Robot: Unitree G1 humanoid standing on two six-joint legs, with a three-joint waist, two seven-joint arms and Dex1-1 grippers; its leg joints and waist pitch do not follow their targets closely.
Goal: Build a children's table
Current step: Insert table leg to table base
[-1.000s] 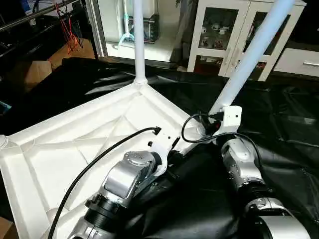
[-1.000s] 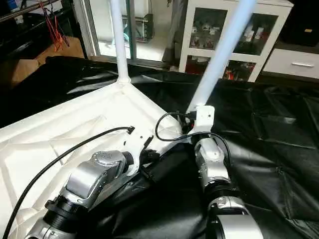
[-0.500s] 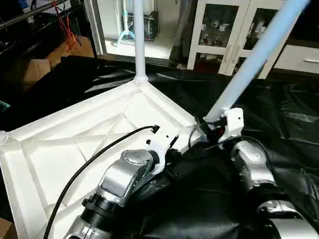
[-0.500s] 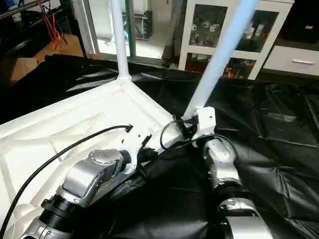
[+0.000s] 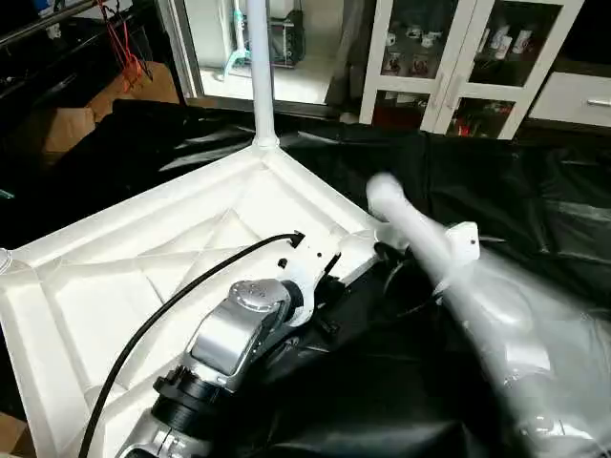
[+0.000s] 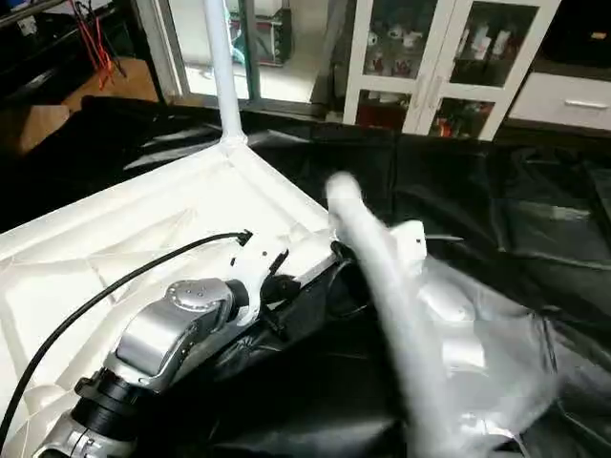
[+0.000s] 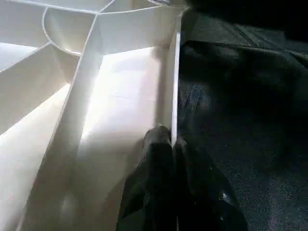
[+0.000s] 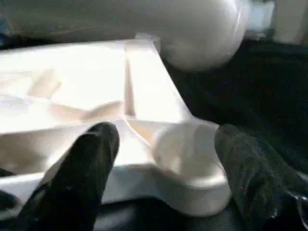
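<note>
The white tabletop (image 5: 143,277) lies underside up on the black sheet, its X ribs showing. One white leg (image 5: 258,67) stands upright in the far corner socket. A second leg (image 5: 420,239) is a blurred streak slanting from the near right corner down over my right forearm. My left gripper (image 7: 171,139) is shut on the tabletop's near rim, one finger on each side of the wall. My right gripper (image 8: 166,132) is open, its fingers (image 8: 96,149) wide apart on either side of the empty corner socket (image 8: 187,154). The loose leg's rounded end (image 8: 192,29) hangs above that socket.
A black sheet (image 5: 535,191) covers the floor around the tabletop. A white cabinet with glass doors (image 5: 449,57) stands behind, with a glass door frame (image 5: 181,48) and cardboard boxes (image 5: 57,129) at the back left. A black cable (image 5: 172,305) runs along my left arm.
The slanted leg has come out of the near right socket and swung down towards me over my right arm. My right gripper has opened wider. The left gripper has kept its hold.
</note>
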